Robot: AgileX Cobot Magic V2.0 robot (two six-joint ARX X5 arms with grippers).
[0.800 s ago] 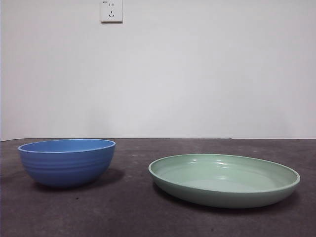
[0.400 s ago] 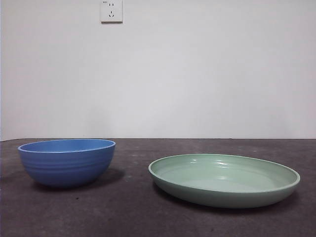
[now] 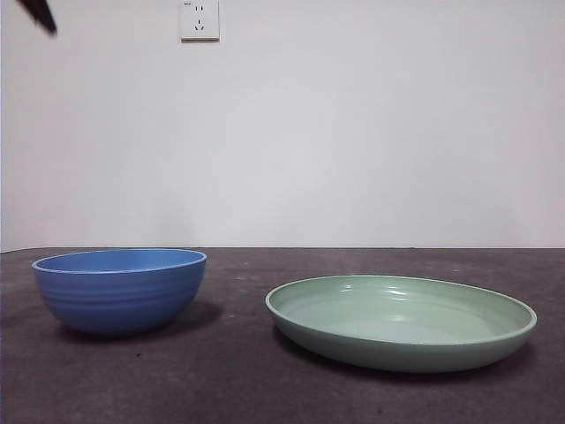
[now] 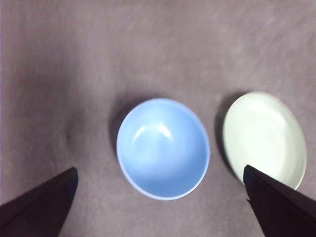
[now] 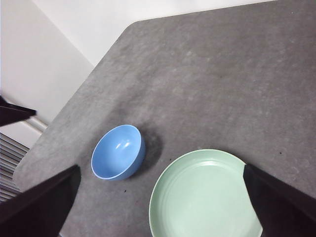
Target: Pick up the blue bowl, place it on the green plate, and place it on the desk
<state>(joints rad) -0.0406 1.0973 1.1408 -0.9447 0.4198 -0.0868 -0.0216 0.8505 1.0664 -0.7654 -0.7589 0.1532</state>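
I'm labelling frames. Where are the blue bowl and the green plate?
blue bowl [image 3: 119,296], front view, ridged outer wall.
green plate [image 3: 402,352], front view, outer rim wall.

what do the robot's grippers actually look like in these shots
Only the jaws show. The left gripper has two plain black jaws, each a flat wedge tapering to a blunt tip, matte, with no markings or cables in view. The right gripper looks the same: two black tapered wedges. In the front view, a small black pointed tip shows at a top corner; it belongs to the left gripper.
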